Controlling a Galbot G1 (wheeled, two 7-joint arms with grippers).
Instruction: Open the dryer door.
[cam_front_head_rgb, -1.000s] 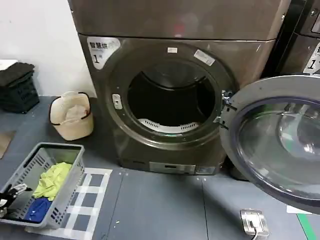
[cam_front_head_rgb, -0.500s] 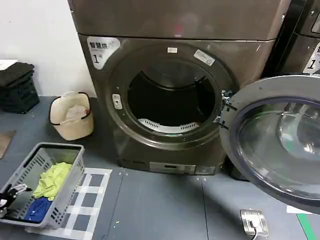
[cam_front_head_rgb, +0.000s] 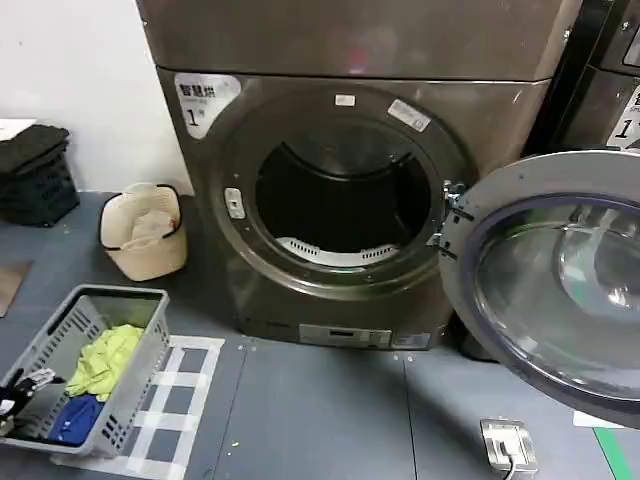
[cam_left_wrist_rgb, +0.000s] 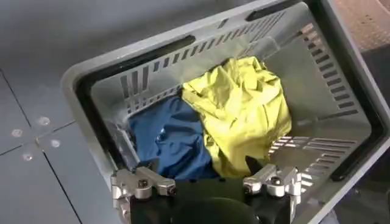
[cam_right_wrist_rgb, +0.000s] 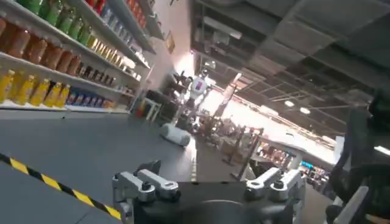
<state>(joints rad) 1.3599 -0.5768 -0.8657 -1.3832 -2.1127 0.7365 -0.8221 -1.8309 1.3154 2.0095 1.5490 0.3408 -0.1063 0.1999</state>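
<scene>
The door (cam_front_head_rgb: 560, 285) is hanging wide open, swung out to the right of the dryer (cam_front_head_rgb: 350, 170) on its hinge (cam_front_head_rgb: 447, 215), its grey inner face and clear bowl turned toward the room. It is reaching out over the floor at the right, nearer than the machine's front. The drum opening (cam_front_head_rgb: 340, 195) is lying bare and dark, with a pale lint grille showing at its lower edge.

The left gripper (cam_front_head_rgb: 18, 388) is sitting far from the door, low at the near left, hovering over the near end of a grey basket (cam_front_head_rgb: 150, 350). Seen from its own wrist, the left gripper (cam_left_wrist_rgb: 207, 182) is standing with its fingers apart, holding nothing, right above a yellow cloth (cam_left_wrist_rgb: 244, 109) and a blue cloth (cam_left_wrist_rgb: 167, 137) lying side by side in the basket.

The right gripper (cam_right_wrist_rgb: 210, 185) is showing in its wrist view, its fingers also spread and empty, pointing away at a long room with stocked shelves (cam_right_wrist_rgb: 55, 55) and a striped floor line (cam_right_wrist_rgb: 58, 185).

Beside the dryer on the left, a cream bucket (cam_front_head_rgb: 145, 232) is standing against the wall. A small metal floor plate (cam_front_head_rgb: 508, 443) is lying near the door's lower edge.
</scene>
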